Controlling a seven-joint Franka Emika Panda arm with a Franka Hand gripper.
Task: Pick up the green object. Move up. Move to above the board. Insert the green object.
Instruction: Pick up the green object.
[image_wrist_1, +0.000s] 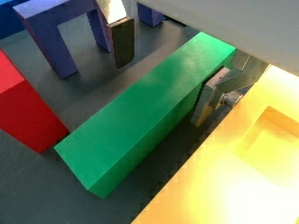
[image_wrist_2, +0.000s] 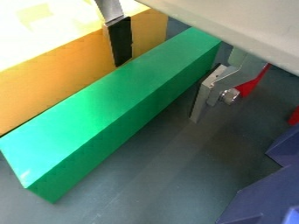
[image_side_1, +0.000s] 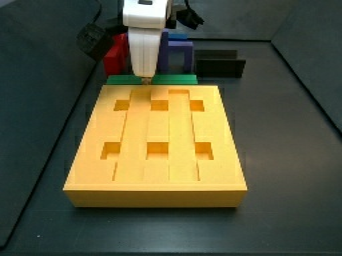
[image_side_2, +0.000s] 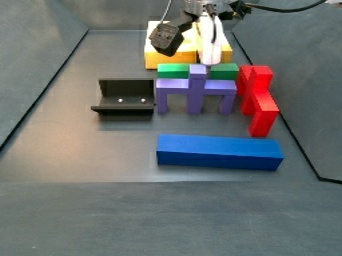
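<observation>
The green object (image_wrist_1: 140, 122) is a long bar lying flat on the dark floor, right alongside one end of the orange-yellow board (image_wrist_1: 274, 96). In both wrist views my gripper (image_wrist_1: 170, 68) is open and straddles the bar near its middle. One dark-padded finger (image_wrist_1: 122, 44) stands on the side away from the board. The other finger (image_wrist_1: 216, 92) stands between bar and board. Neither finger visibly presses the bar (image_wrist_2: 117, 122). A side view shows the gripper (image_side_1: 143, 62) low over the green object (image_side_1: 181, 78) behind the board (image_side_1: 156, 135).
A red block (image_wrist_1: 26, 105) and a purple arch-shaped block (image_wrist_1: 59, 35) stand close beside the bar, opposite the board. In a side view a long blue bar (image_side_2: 221, 150) lies nearer the front and the dark fixture (image_side_2: 123, 97) stands to the left.
</observation>
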